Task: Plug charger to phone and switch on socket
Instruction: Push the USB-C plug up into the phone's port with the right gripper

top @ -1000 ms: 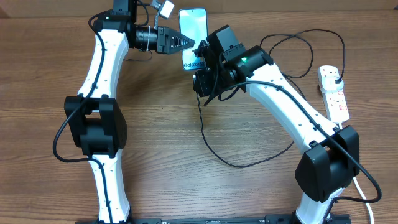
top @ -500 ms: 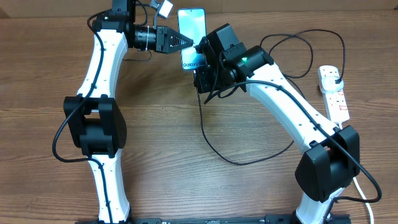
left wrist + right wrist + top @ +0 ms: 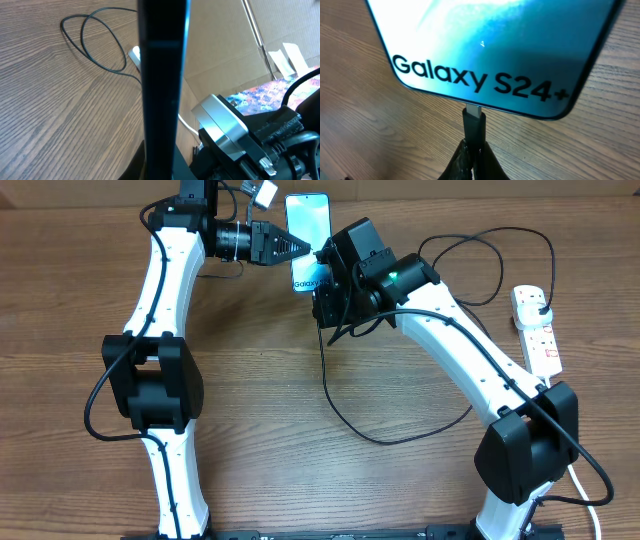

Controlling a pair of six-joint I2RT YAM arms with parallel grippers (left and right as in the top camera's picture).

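The phone [image 3: 485,45] is a flat slab with rounded corners, a thin dark rim and a glossy screen lit pale blue to white. Dark "Galaxy S24+" lettering runs along its lower short end. It is lifted off the worktop [image 3: 260,430] near the far edge, between the 2 arms. In the left wrist view it shows edge-on as a narrow, smooth black bar.

The left pincer [image 3: 306,249] is closed on the phone's long side and holds it up.

The charger [image 3: 340,410] is a thin, matte black cable. It hangs from the phone end and sweeps across the wood in 1 loose curve, then loops toward the socket [image 3: 537,330]. Its small black connector has a short metal tip that meets the middle of the phone's lower short edge. How deep the tip sits I cannot tell. The right pincer [image 3: 473,146] is pinched narrow on that connector, just below the phone.

The socket is a white plastic oblong with red markings, lying flat at the right side, well apart from the phone. A thick white cord [image 3: 583,483] leads off it.

The worktop is brown wood-grain laminate.
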